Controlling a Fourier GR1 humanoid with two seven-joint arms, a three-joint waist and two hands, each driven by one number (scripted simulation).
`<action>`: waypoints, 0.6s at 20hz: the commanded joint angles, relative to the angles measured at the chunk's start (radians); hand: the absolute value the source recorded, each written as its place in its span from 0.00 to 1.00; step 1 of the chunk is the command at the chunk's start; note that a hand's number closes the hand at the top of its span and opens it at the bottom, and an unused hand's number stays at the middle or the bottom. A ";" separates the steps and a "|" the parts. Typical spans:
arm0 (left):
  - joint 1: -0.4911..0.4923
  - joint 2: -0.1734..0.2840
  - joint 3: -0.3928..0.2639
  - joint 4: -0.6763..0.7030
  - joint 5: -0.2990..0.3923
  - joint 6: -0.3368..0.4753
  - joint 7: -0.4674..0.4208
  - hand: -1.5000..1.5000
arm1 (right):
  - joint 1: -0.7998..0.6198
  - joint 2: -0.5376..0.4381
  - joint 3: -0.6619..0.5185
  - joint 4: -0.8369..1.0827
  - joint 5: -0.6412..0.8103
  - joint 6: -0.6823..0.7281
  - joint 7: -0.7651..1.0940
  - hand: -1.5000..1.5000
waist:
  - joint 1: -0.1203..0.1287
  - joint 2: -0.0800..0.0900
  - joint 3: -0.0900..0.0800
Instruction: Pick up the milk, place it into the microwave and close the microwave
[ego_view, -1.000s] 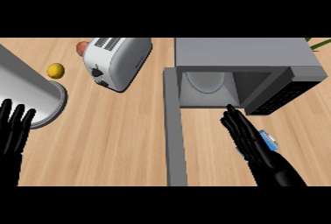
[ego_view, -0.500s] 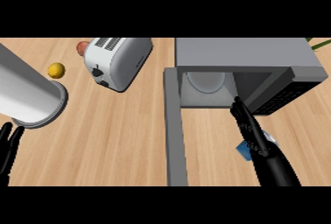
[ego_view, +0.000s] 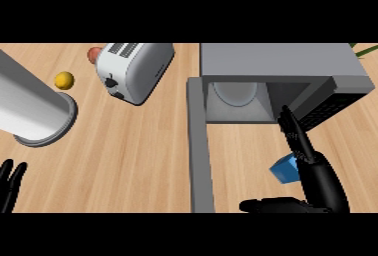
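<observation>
1. Right hand (ego_view: 310, 165), fingers (ego_view: 290, 125) straight and holding nothing, points at the open microwave (ego_view: 280, 65).
2. The blue milk (ego_view: 284, 170) sits on the counter (ego_view: 133, 160), partly hidden beneath the right hand.
3. Left hand (ego_view: 10, 180) rests open at the lower left edge.

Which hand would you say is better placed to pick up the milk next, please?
The right hand: it is partly above the blue milk carton, just in front of the open microwave. The left hand rests at the far left edge, well away from both.
</observation>
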 joint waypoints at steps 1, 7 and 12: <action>-0.018 -0.017 -0.026 0.036 -0.049 0.016 -0.040 0.00 | -0.001 0.022 0.013 0.115 0.075 -0.047 -0.080 0.00 | -0.001 0.001 0.000; 0.019 0.000 0.057 0.029 0.041 -0.058 -0.028 0.00 | -0.062 -0.032 -0.133 0.248 0.017 -0.025 -0.188 0.00 | 0.001 0.000 0.000; 0.021 -0.018 -0.010 -0.006 -0.026 -0.019 -0.015 0.00 | -0.019 -0.078 -0.196 0.268 -0.008 0.008 -0.226 0.00 | -0.001 0.000 0.000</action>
